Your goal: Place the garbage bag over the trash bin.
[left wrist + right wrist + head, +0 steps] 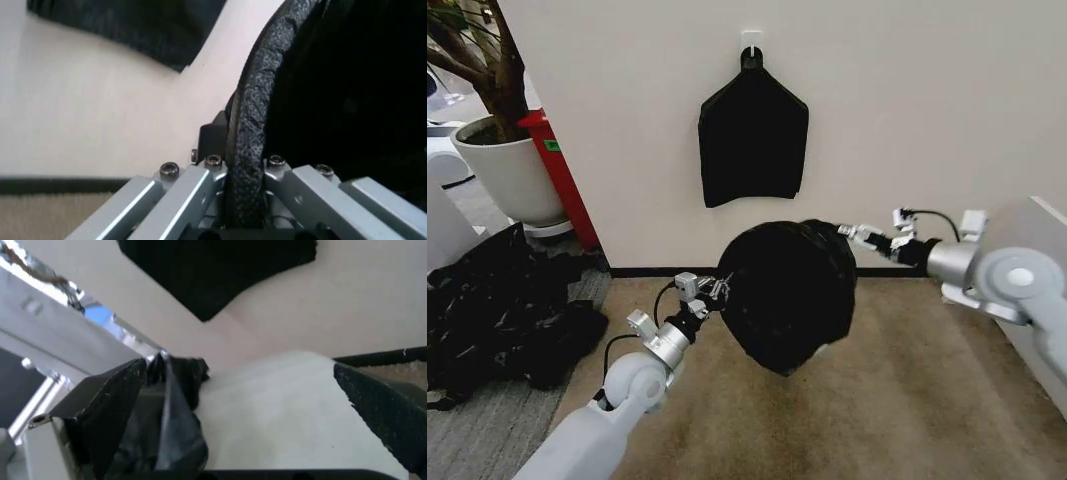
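Thin glossy black plastic garbage bag [789, 295] lies over the rim of the white bin, which the left gripper holds up, just below the flat black house-shaped bundle [753, 140], likely to spread its mouth. Left gripper [714, 290] clamps its left edge; right gripper [855, 234] stands apart, film against one finger.

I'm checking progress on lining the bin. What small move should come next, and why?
Probably keep the left gripper shut and ease the right one away. The bag is already stretched over the bin's rim, the right gripper stands open with plastic hanging at one finger, and the left fingers alone clamp the bag's edge.
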{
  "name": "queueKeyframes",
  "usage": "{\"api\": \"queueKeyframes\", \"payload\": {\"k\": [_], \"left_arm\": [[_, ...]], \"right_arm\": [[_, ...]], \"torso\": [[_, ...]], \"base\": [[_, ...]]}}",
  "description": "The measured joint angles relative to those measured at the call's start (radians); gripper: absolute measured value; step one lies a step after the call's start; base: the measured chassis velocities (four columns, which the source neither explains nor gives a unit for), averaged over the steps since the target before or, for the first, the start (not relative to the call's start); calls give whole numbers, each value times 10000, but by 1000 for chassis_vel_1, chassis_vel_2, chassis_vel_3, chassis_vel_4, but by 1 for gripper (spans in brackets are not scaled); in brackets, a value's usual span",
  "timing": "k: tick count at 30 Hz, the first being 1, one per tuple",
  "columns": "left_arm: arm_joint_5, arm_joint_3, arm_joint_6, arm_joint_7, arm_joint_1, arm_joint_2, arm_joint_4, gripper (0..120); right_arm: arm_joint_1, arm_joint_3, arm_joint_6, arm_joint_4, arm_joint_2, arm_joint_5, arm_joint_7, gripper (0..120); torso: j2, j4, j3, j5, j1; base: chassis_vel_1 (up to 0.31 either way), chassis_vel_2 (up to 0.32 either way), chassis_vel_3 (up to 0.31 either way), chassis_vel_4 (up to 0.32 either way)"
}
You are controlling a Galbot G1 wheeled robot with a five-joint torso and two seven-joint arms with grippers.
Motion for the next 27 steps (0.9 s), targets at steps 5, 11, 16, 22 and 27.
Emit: {"api": "queueKeyframes", "payload": {"k": [5, 11, 16, 22, 27], "left_arm": [[-1147, -32, 310, -500, 114, -21, -10, 1], [-2754, -55, 550, -1800, -184, -157, 200, 1], [-3254, -28, 776, -2472, -329, -172, 279, 1], [-3271, 45, 880, -2675, -367, -162, 282, 1], [-3232, 73, 892, -2679, -368, -180, 247, 1]], "right_arm": [[-240, 422, 240, 160, 475, 218, 555, 100], [-1682, 1597, 503, 1320, 1285, 310, 2104, 100], [-3276, 2324, 582, 2993, 2123, -508, 2617, 100], [-4056, 2018, 685, 4115, 2888, -1887, 2846, 100], [-4285, 1787, 679, 4281, 3073, -2348, 2902, 100]], "torso": [[0, 4, 0, 1, 0], [0, -1, 0, 5, 0], [0, -1, -1, 3, 0], [0, 0, -1, 2, 0], [0, 1, -1, 4, 0]], "base": [[0, 0, 0, 0], [0, 0, 0, 0], [0, 0, 0, 0], [0, 0, 0, 0], [0, 0, 0, 0]]}}
